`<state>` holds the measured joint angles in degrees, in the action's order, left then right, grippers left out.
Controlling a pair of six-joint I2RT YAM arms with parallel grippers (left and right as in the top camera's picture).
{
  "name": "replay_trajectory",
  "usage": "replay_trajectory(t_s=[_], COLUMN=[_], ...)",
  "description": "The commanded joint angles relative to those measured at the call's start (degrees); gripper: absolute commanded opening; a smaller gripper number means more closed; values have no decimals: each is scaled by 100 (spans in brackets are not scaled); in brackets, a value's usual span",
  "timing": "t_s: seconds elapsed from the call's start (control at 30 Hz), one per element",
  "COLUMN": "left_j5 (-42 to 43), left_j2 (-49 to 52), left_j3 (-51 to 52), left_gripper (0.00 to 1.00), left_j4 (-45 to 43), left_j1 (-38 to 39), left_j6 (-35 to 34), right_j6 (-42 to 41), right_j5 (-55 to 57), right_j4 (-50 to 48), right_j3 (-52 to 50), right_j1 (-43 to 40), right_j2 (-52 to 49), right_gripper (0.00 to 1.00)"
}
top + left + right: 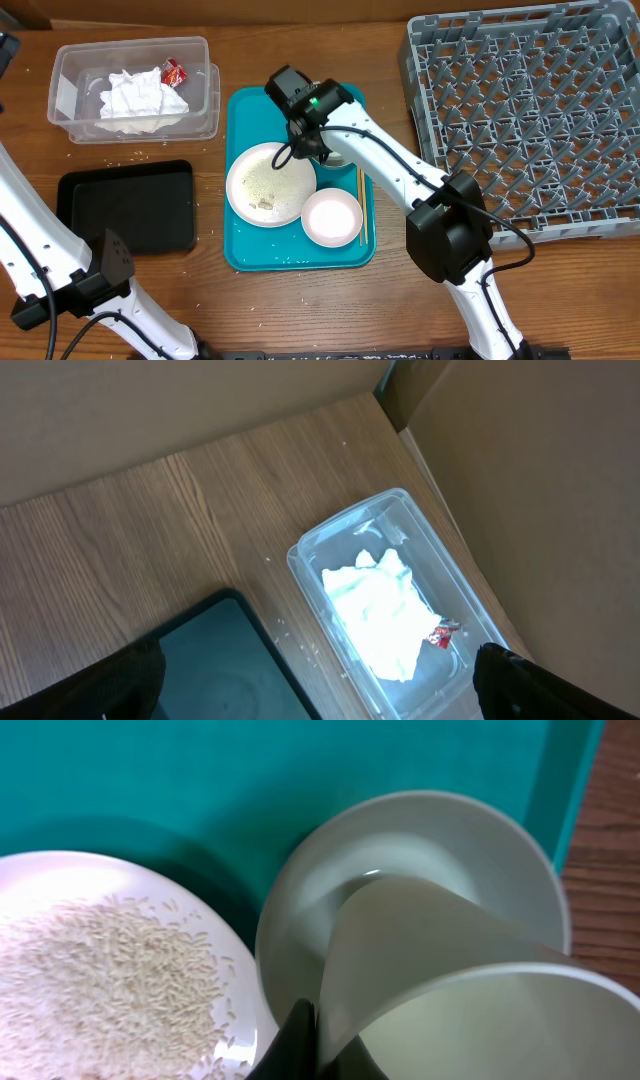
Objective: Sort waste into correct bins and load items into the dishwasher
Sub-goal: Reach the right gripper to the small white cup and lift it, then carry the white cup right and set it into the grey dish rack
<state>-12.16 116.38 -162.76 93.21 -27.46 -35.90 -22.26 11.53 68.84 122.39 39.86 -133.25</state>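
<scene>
Two arms are at the surface, and only the right one is working. Nearest the right wrist camera, the right pincer (325,1042) is pinching the rim wall of the tumbler cup (430,950). One dark finger (298,1045) shows outside the wall; the other is hidden from me. The cup is tilted, its base down inside the greyish-white bowl (480,840); I cannot tell whether the two touch.

Just beside the bowl sits the large plate (40,885), carrying loose rice crumbs (120,960). Both rest on the teal tray (250,770), along with the smaller dish (332,217).

Farther right stands the dish rack (530,110), holding nothing. Far left, the clear tub (65,60) holds the tissue (140,95) and red wrapper (173,70). The black tray (127,207) lies in front of it. The left pincer (318,655) hangs spread wide above that corner, holding nothing.

I judge the step to be loading, with the cup first. The next move calls for a lift clear of the bowl's rim, then a carry rightward to the rack.
</scene>
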Motion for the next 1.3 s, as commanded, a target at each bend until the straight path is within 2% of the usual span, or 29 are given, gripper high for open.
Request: replay_trajectory(t_s=[0.0, 0.2, 0.37, 0.5, 0.6, 0.7, 0.9, 1.1, 1.27], left_j5=[0, 0, 0, 0, 0, 0, 0, 0, 0], left_j2=[52, 52, 52, 52, 52, 52, 52, 52, 52], left_j3=[-9, -9, -9, -9, -9, -9, -9, -9, -9], left_gripper=[100, 100, 100, 100, 100, 100, 100, 100, 100], left_j4=[-7, -7, -7, -7, -7, -7, -7, -7, -7], left_j1=[11, 11, 11, 11, 11, 11, 11, 11, 11], left_j6=[-50, -50, -50, -50, -50, -50, -50, -50, -50], right_j6=[-7, -4, -7, 175, 658, 1443, 2503, 3025, 3021], right_j5=[258, 848, 612, -1019, -2577, -4098, -6599, -8102, -8601], right_j4=[247, 1204, 2033, 2455, 2605, 2822, 2820, 2481, 1646], right_j3=[780, 2461, 3989, 5062, 5248, 5093, 4089, 2350, 686], right_j1=[13, -229, -1062, -2341, -3244, -4172, -5381, -6065, -6220], right_j2=[35, 48, 59, 81, 81, 48, 46, 46, 46], right_gripper=[4, 4, 4, 4, 4, 4, 4, 4, 4])
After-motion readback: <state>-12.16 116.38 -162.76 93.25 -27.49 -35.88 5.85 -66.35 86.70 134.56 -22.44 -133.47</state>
